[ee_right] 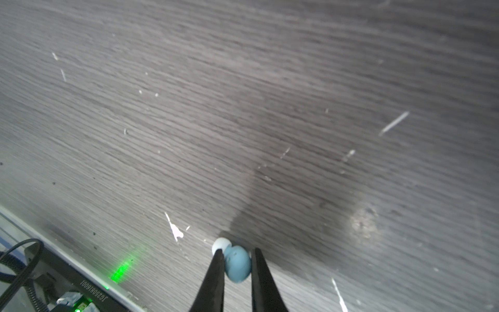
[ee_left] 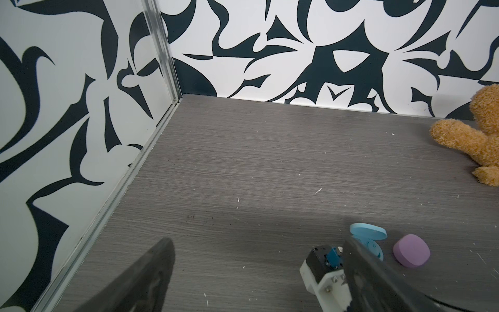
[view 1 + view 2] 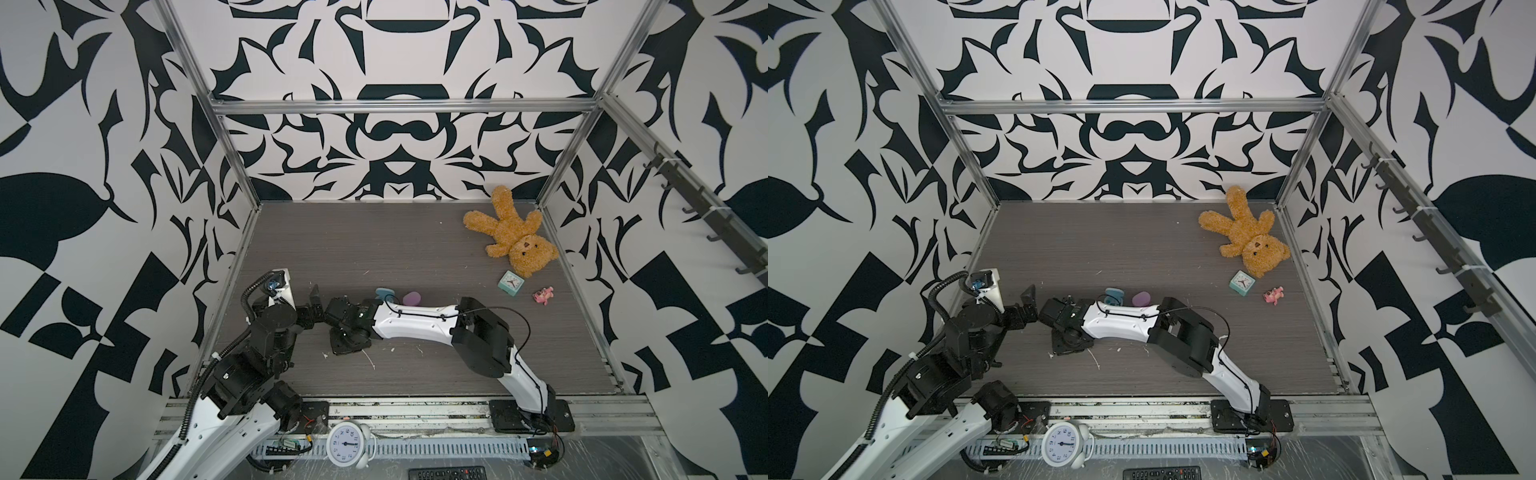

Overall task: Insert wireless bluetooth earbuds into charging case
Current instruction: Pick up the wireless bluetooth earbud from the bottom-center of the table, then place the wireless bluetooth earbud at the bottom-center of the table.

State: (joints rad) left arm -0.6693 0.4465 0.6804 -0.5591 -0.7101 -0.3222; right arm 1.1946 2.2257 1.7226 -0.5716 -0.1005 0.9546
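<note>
**Item 1: right gripper (image 1: 237, 251).** It is pinched on the pale blue earbud (image 1: 238, 266), with one black finger on each flank. The white ear-tip (image 1: 221, 243) pokes out past one finger. The bud sits low at the surface (image 1: 270, 108), and you cannot tell whether it is resting there or just clear. It is on the robot's side of the blue charging case (image 3: 384, 294), near it.
- Handling: the bud is smooth and rounded, so it will likely squirt out if the squeeze slackens. Keep the pinch firm, rise straight up before travelling, and avoid wrist rolls.

**Item 2: left gripper (image 2: 258, 239).** It is spread wide and empty, high above the table and well to the left of the blue charging case. You could use it to steady the case during seating (optional, but wise with a light case).

**Item 3: blue charging case (image 2: 368, 237).** The lid is up, and this is the bud's destination by colour. Its wells are partly hidden behind a left finger, so check the well's outline before you lower. Seat the bud gently and open only once it is settled.

**Item 4: purple case (image 2: 411, 250).** It is closed and lies just beside the blue charging case. Do not clip it on approach.

**Item 5: teddy bear (image 3: 515, 237), small clock (image 3: 510, 283), pink toy (image 3: 543, 295).** All three are well apart from the blue charging case. Ignore them.

**Item 6: remaining earbuds.** None can be made out in any view.
</note>
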